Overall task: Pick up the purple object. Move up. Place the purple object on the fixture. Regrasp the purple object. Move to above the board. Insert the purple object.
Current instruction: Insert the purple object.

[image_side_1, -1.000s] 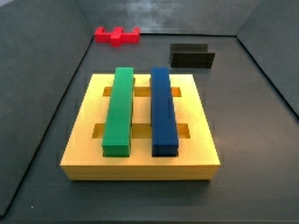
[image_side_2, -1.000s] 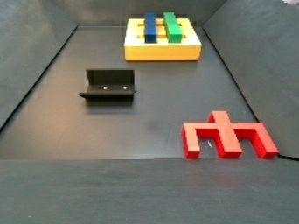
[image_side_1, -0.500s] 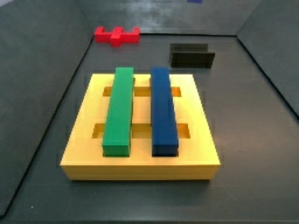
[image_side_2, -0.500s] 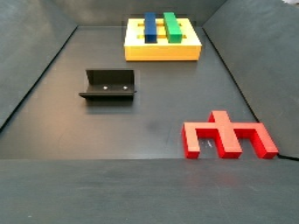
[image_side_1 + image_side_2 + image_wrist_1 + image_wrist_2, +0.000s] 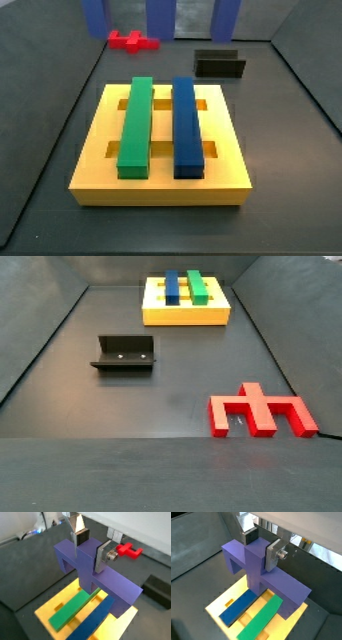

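Observation:
My gripper [image 5: 91, 548] is shut on the purple object [image 5: 100, 577], an E-shaped block, gripping its middle between both pads; both wrist views show this [image 5: 262, 546]. The block hangs prongs down above the board [image 5: 48, 610], a yellow slab bearing a green bar [image 5: 73, 607] and a blue bar [image 5: 100, 619]. In a side view only the three purple prongs [image 5: 160, 15] show at the upper edge, high behind the board [image 5: 160, 190]; the gripper itself is out of that frame. The fixture [image 5: 221, 65] stands empty behind the board, and it also shows in a side view [image 5: 124, 353].
A red E-shaped block [image 5: 134, 40] lies on the dark floor behind the board, left of the fixture; it also shows in a side view [image 5: 261, 411] and a wrist view [image 5: 127, 550]. Grey walls enclose the floor.
The purple prongs have come down into the side view's upper edge; earlier that view showed almost nothing of them. Board, fixture and red block have not moved.

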